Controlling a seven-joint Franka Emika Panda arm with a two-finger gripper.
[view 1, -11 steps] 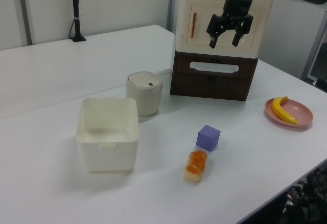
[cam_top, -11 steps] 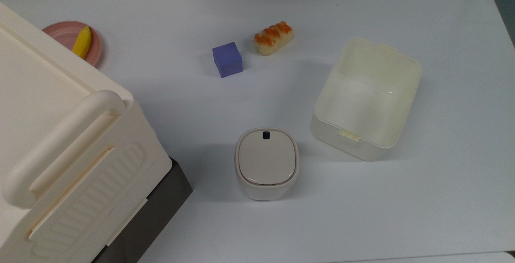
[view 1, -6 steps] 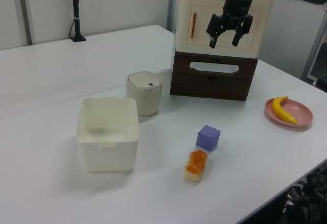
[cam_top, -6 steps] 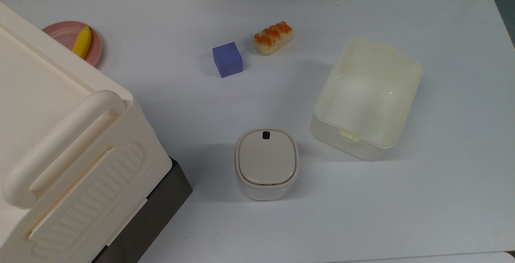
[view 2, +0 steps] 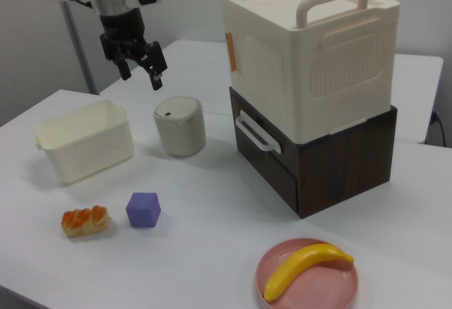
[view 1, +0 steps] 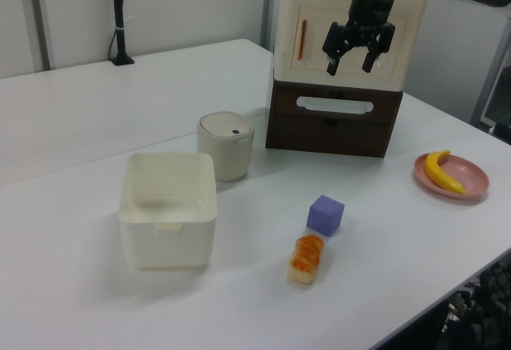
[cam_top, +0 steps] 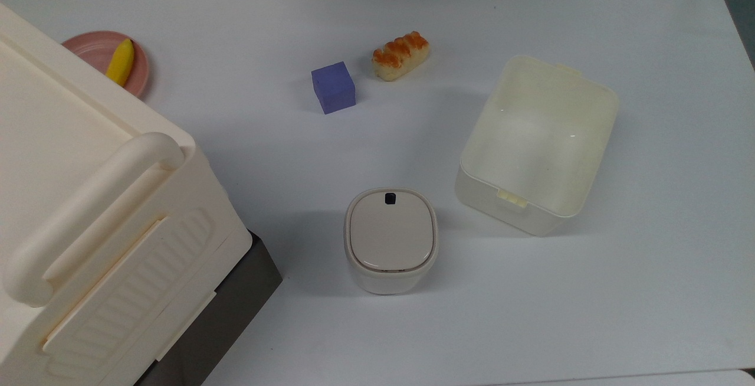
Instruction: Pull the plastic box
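Note:
The plastic box (cam_top: 538,144) is a lidless cream-white tub with small clip tabs on its rim. It sits empty on the white table at the top view's right, and appears again at the left view's left (view 1: 168,208) and the right view's left (view 2: 83,140). My gripper (view 1: 351,61) hangs high in the air with its black fingers apart and nothing between them. In the right view the gripper (view 2: 141,73) is above and behind the small lidded container, well clear of the plastic box.
A small rounded container with a beige lid (cam_top: 391,239) stands beside the box. A purple cube (cam_top: 333,87) and a piece of bread (cam_top: 400,55) lie further off. A big cream bin (view 2: 311,48) tops a dark drawer unit (view 2: 318,157). A pink plate holds a banana (view 2: 307,267).

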